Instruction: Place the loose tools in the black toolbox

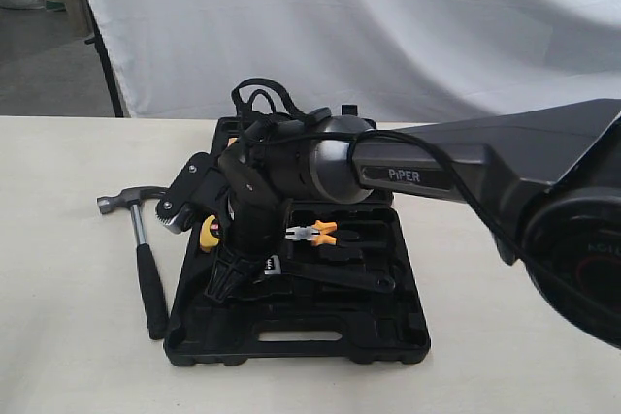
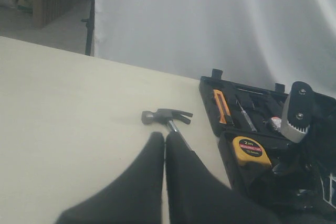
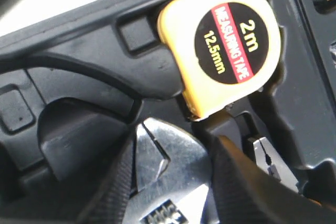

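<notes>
The black toolbox (image 1: 291, 341) lies open on the table. My right gripper (image 1: 225, 283) reaches down into its near half and is shut on the head of the silver adjustable wrench (image 3: 168, 171), a ribbed finger on each side. The wrench handle (image 1: 335, 278) runs low across the case towards the right. The claw hammer (image 1: 146, 259) lies on the table just left of the toolbox, head away. My left gripper (image 2: 164, 136) is shut and empty, with the hammer head (image 2: 165, 115) a little ahead of its tips. The tape roll is partly hidden.
A yellow tape measure (image 3: 226, 40) sits in its recess right beside the wrench head. Orange-handled pliers (image 1: 318, 233) lie in the case's middle. The far half (image 2: 247, 108) holds an orange knife and other small tools. A white sheet hangs behind the table.
</notes>
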Available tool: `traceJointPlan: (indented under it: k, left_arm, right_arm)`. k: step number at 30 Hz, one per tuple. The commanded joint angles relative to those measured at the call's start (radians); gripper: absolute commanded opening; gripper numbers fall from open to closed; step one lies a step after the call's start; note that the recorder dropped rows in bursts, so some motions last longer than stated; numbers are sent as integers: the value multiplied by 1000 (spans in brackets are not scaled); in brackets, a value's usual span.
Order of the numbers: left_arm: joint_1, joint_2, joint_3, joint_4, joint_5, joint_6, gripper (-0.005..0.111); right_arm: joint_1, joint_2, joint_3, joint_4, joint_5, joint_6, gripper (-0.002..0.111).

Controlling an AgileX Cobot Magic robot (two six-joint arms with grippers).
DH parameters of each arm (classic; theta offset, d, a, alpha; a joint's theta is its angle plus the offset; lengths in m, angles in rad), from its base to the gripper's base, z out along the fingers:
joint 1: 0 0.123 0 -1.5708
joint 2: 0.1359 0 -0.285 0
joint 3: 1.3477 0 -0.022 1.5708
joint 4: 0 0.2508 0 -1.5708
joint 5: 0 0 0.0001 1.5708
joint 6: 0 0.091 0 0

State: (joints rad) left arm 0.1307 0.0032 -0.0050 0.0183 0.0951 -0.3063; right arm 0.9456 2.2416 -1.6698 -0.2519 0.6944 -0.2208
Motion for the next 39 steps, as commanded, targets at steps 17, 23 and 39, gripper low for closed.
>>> traceJointPlan:
  k: [17, 23, 39]
  left_arm:
    - [25, -3, -3, 4, -7, -5, 1]
    - [25, -3, -3, 4, -7, -5, 1]
    - [25, -3, -3, 4, -7, -5, 1]
  right_arm:
    - [11, 22, 3, -165, 24, 174, 0]
    - [34, 22, 3, -258, 22, 264, 0]
    - [39, 20, -8, -267, 78, 419, 63]
